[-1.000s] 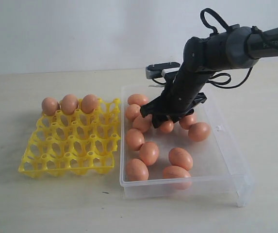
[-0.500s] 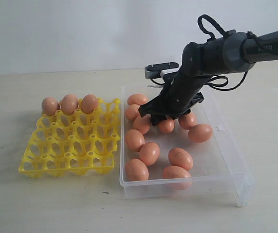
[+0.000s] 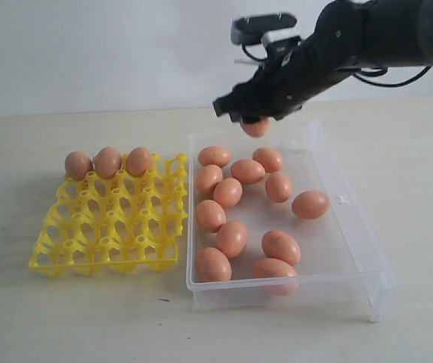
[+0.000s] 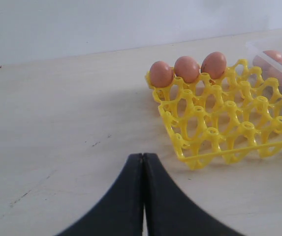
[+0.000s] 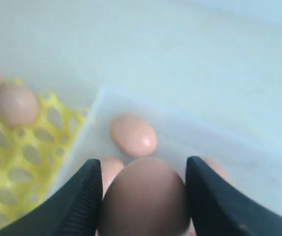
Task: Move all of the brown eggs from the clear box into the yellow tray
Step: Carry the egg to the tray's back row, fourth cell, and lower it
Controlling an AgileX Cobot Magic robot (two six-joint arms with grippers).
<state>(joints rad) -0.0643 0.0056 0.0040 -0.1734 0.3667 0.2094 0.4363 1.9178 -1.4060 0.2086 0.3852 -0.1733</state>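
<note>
Right claw (image 3: 252, 119): jaws set wide, clamped on one egg (image 5: 144, 196), a finger (image 5: 89, 196) on each flank; the grip is across the egg's short width. Long axis: as far as I can tell it runs along the fingers, one rounded end toward the tips; the other end is cut off by the edge of the wrist view. Surface: smooth, matt, orange-brown; no marks visible. In the exterior view only its lower part shows under the claw.

Position: in the air above the far wall of the box (image 3: 344, 249), well clear of the eggs below.

Box: clear, shallow, low walls, small tab (image 3: 342, 200) on the right wall. Twelve loose eggs (image 3: 232, 238) lie in it on their sides, long axes pointing in mixed directions; the far-left ones crowd together, the near-right ones lie more apart; same colour as the held one.

Tray (image 3: 106, 227): yellow, grid of cups and pegs, just left of the box; touching or not, cannot tell. Three tray eggs (image 3: 108, 162) stand side by side in the far row, at its left end.

Left claw (image 4: 142, 158): tips pressed together; it hangs over the table (image 4: 57, 123), near a tray corner.
</note>
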